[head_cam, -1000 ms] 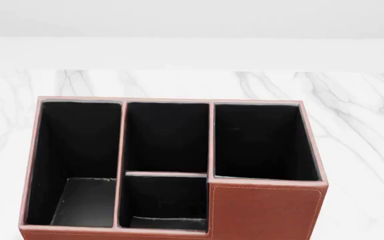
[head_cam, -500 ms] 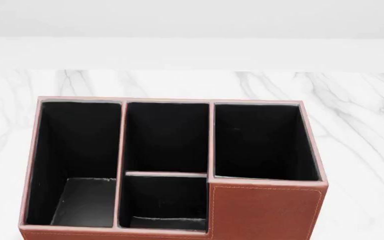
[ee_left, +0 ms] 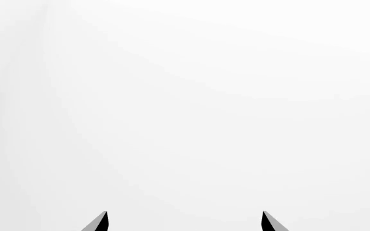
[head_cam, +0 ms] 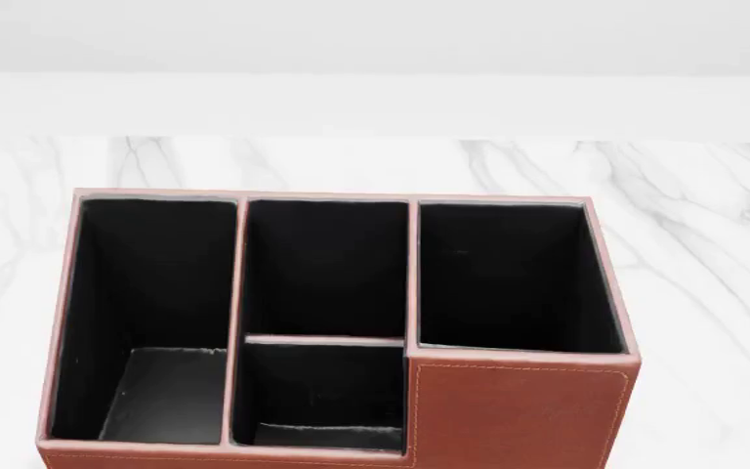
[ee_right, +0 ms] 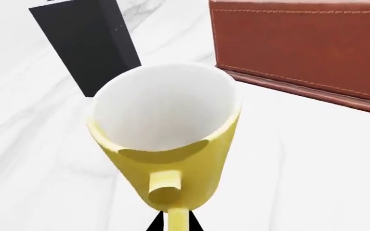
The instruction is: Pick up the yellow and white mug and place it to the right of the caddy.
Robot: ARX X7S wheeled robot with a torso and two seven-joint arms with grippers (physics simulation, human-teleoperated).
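Note:
In the right wrist view the yellow and white mug (ee_right: 165, 144) fills the middle, its white inside facing the camera. My right gripper (ee_right: 177, 222) is shut on its yellow handle, a dark fingertip on each side. A side wall of the reddish-brown caddy (ee_right: 300, 43) stands just past the mug. The head view shows the caddy (head_cam: 519, 415) from above with its black compartments; neither the mug nor any gripper appears there. My left gripper (ee_left: 185, 221) is open over plain white, nothing between its tips.
A small black upright slab (ee_right: 85, 45) stands on the marble top beside the caddy, just behind the mug. White marble table (head_cam: 701, 244) extends to the right of and behind the caddy.

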